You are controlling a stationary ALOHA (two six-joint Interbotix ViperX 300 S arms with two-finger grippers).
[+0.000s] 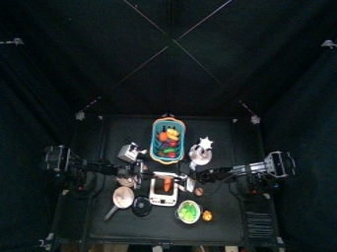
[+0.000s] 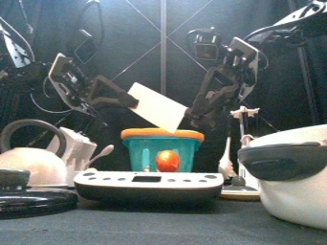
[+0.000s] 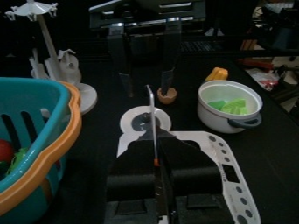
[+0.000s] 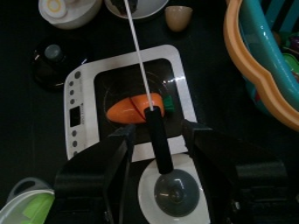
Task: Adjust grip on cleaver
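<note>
The cleaver (image 2: pixel 159 104) hangs in the air straight above the scale (image 2: pixel 145 183), well clear of it, with its pale blade tilted and the handle end lower and nearer the right arm. It is caught between the two arms, which meet over the scale.

The left pincer (image 3: pixel 155 147) is pressed together on the blade. From its own wrist camera the blade shows edge-on as a thin line running out from between the two jaws. The right pincer (image 4: pixel 158 147) is spread: its jaws stand on either side of the black handle (image 4: pixel 158 140) with a gap visible on both sides, so the handle sits between them without being pinched.

On the scale's dark platform, directly under the cleaver, lies an orange toy carrot with a green top. Just behind the scale stands a teal basket (image 2: pixel 163 140) with an orange rim. A white kettle (image 2: pixel 32 158) sits to the scale's left on the tabletop (image 2: pixel 153 225), and a white stand with pegs (image 2: pixel 243 122) rises to the scale's right, behind a large white pot (image 2: pixel 292 172). Seen from above, a white bowl of green pieces (image 3: pixel 228 101) lies in front of the scale, on its right-arm side.
</note>
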